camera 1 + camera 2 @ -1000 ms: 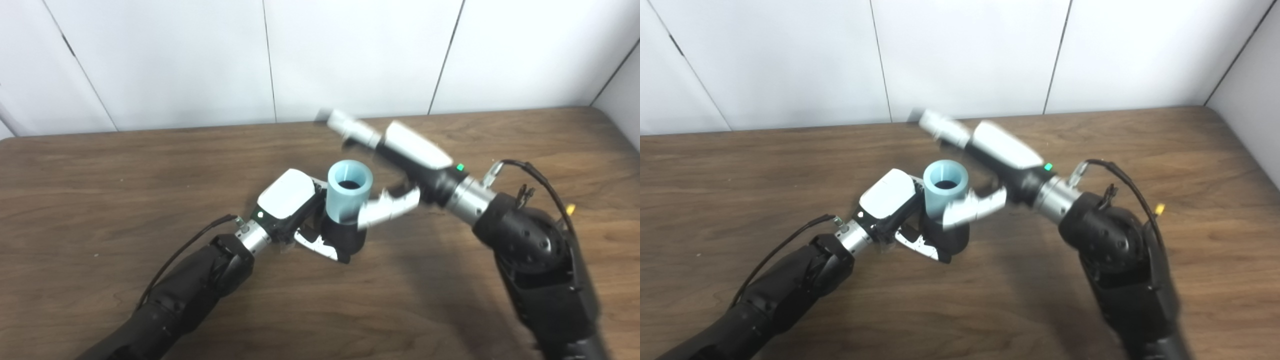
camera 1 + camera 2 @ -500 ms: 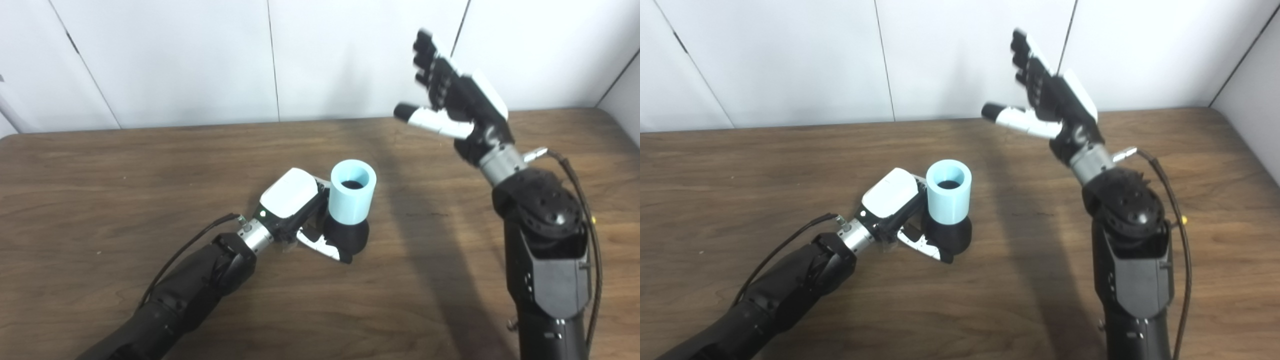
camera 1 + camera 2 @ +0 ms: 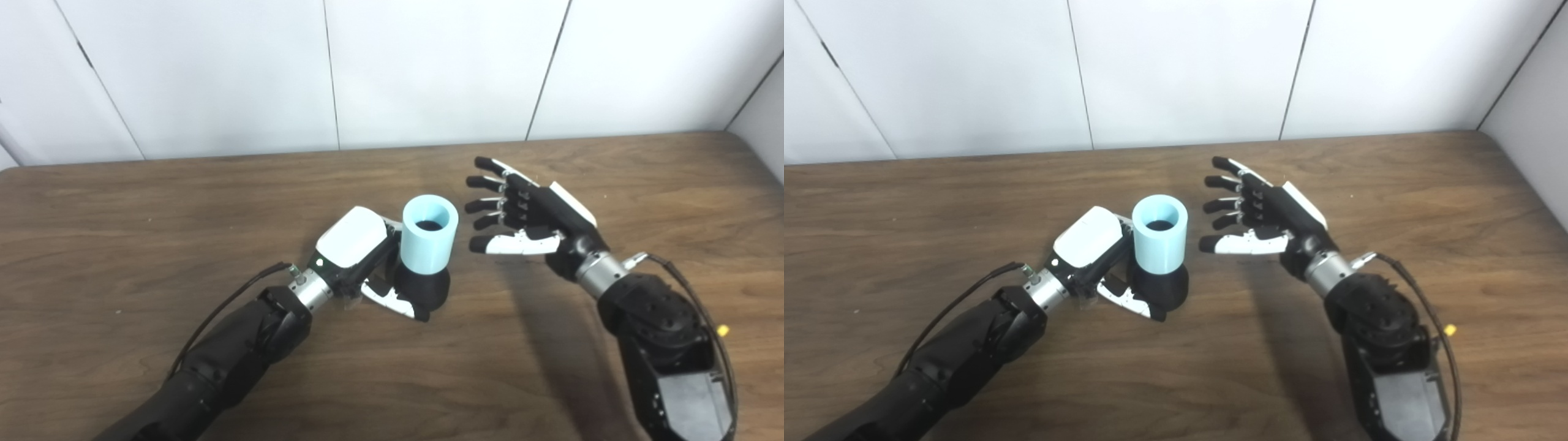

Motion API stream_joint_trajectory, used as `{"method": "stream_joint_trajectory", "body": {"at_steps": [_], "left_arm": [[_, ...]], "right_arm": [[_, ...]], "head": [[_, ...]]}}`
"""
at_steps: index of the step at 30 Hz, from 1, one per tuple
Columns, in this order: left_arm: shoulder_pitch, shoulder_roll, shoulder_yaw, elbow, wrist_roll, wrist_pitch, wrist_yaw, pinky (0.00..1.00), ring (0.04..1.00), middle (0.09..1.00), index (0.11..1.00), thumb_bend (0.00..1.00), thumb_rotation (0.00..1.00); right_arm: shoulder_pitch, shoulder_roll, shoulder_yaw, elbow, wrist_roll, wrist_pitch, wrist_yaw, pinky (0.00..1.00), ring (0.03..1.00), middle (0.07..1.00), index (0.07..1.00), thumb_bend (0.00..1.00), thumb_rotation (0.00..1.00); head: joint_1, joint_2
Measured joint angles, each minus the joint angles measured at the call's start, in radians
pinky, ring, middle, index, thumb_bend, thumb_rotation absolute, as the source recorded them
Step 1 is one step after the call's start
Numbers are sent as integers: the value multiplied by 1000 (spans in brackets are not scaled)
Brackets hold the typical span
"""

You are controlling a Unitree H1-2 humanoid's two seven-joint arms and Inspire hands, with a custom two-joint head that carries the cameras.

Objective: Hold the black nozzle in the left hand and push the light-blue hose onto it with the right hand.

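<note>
Black nozzle (image 3: pixel 422 289) gripped by left robot hand (image 3: pixel 358 257), light-blue hose (image 3: pixel 429 240) atop; right robot hand (image 3: pixel 533 214) splayed empty beside

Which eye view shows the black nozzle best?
Right eye view, marginally: the black plastic nozzle shows slightly more bare flank beside the left robot hand. Left eye view shows the same base under the light-blue cylindrical hose.

Left hand (image 3: pixel 358 254) low and curled closed, right hand (image 3: pixel 531 217) raised beside it, fingers (image 3: pixel 490 184) spread apart.
</note>
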Motion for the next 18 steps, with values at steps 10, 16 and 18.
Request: {"method": "stream_joint_trajectory", "body": {"at_steps": [10,16,18], "left_arm": [[34,6,22,-69,-2,64,-31,414,524,553,509,518,30],[144,13,72,-282,-5,237,-123,734,906,959,957,991,295],[187,21,91,-351,-7,278,-170,785,967,992,992,1000,331]], "right_arm": [[47,49,8,50,-34,-31,-106,571,710,850,905,790,213],[98,71,15,100,-37,-63,-130,617,709,862,901,786,199],[103,80,19,101,-37,-84,-141,624,714,870,905,783,198]], "head": [[23,-12],[26,-14],[26,-14]]}}
